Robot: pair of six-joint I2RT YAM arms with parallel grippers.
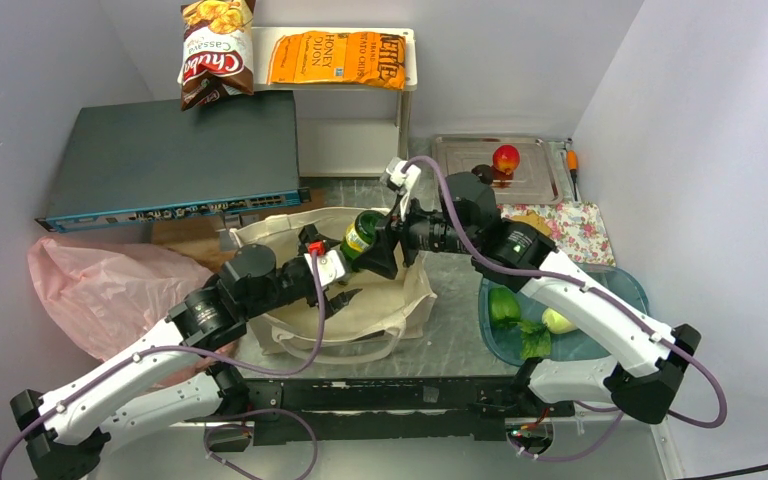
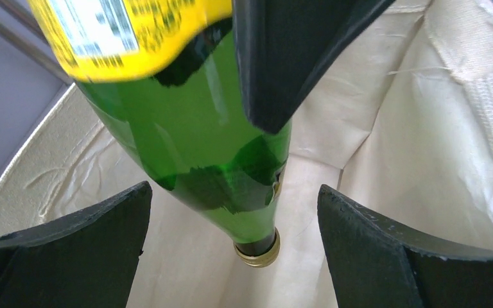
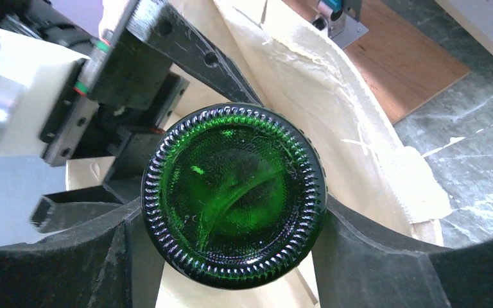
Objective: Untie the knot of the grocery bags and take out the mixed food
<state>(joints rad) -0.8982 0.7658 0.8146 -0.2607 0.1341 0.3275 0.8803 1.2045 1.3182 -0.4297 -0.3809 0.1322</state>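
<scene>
My right gripper (image 1: 378,248) (image 3: 231,215) is shut on the green bottle (image 1: 363,235) (image 3: 234,192), its fingers pressing both sides near the ribbed base. The bottle with its yellow label (image 2: 128,38) hangs neck down over the open beige canvas tote (image 1: 415,300) (image 2: 423,128), gold cap (image 2: 257,253) lowest. My left gripper (image 1: 338,268) (image 2: 234,189) stands wide open round the neck, its fingers (image 2: 83,250) clear of the glass. The pink plastic bag (image 1: 90,290) lies crumpled at the left; its knot is out of view. Two chip bags (image 1: 217,50) (image 1: 338,58) lie on the back shelf.
A red fruit (image 1: 506,158) sits on a metal tray (image 1: 460,150) at the back right. A blue dish (image 1: 625,290) at the right holds greens (image 1: 520,320) and a white radish (image 1: 558,320). A dark flat box (image 1: 175,160) stands at the back left, a floral cloth (image 1: 570,225) beside the tray.
</scene>
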